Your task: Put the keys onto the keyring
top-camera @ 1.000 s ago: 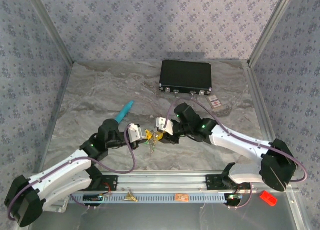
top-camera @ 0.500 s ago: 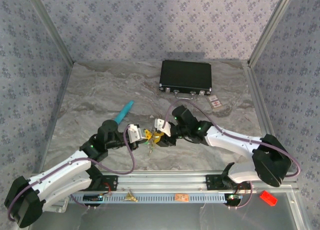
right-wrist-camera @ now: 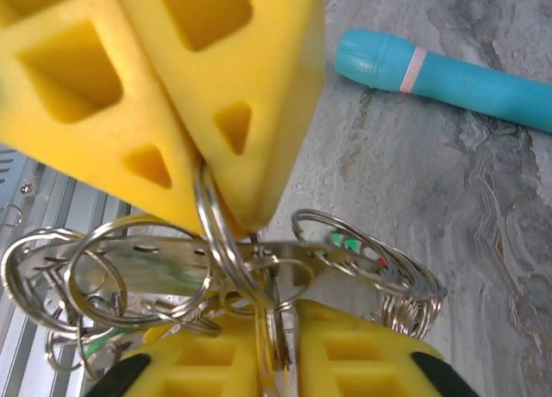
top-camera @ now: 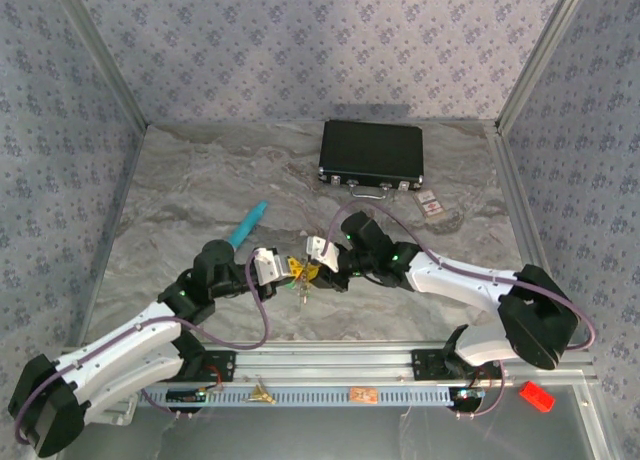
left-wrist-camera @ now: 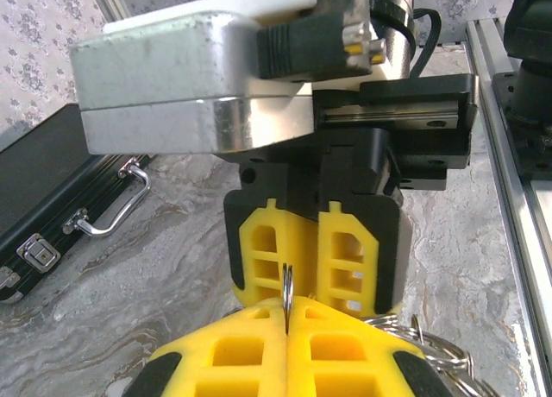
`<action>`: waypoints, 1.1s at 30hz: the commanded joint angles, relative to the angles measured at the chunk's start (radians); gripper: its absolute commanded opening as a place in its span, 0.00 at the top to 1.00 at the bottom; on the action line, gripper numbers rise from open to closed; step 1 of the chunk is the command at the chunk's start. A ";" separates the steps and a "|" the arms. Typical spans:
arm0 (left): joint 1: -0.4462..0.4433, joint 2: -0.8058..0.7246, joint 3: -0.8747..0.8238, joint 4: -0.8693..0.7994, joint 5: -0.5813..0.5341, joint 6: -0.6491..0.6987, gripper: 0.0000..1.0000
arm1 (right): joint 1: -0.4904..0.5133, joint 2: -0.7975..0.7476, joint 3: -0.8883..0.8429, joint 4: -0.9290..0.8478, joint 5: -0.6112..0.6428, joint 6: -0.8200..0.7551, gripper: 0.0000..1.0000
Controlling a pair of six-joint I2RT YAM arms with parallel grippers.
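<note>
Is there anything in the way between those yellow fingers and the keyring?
Nothing visible. The left fingers are shut on a silver ring of the keyring bunch and the right fingers are still closing around the bunch, tip to tip. The teal tube lies on the table, off to the side.

Hangs off the marble as a tangled keyring of many thin silver loops, pinched from one side. Carries small green and red tags at its right. Too tangled to tell keys from rings.
</note>
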 commanded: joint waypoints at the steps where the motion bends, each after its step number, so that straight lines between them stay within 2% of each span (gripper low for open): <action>1: -0.001 -0.013 0.029 -0.011 -0.006 0.023 1.00 | 0.002 -0.039 0.035 -0.083 0.033 -0.030 0.90; 6: -0.002 -0.001 0.050 -0.057 -0.011 0.050 1.00 | -0.012 -0.058 0.074 -0.156 0.055 -0.058 1.00; 13: -0.001 0.030 0.065 -0.083 -0.017 0.064 1.00 | -0.015 -0.053 0.150 -0.238 0.126 -0.075 1.00; 19: -0.001 0.065 0.094 -0.137 -0.037 0.066 1.00 | 0.001 -0.061 0.208 -0.281 0.139 -0.097 1.00; 23: -0.001 0.072 0.099 -0.133 -0.036 0.051 0.88 | 0.015 -0.069 0.244 -0.333 0.218 -0.112 1.00; 27: -0.001 0.043 0.089 -0.114 -0.069 0.014 0.59 | 0.034 -0.071 0.282 -0.404 0.336 -0.135 1.00; 32: -0.001 -0.055 0.054 -0.077 -0.153 -0.043 0.31 | 0.043 -0.068 0.306 -0.457 0.416 -0.154 1.00; 33: -0.001 -0.082 0.045 -0.067 -0.179 -0.057 0.29 | 0.044 -0.062 0.318 -0.465 0.421 -0.155 1.00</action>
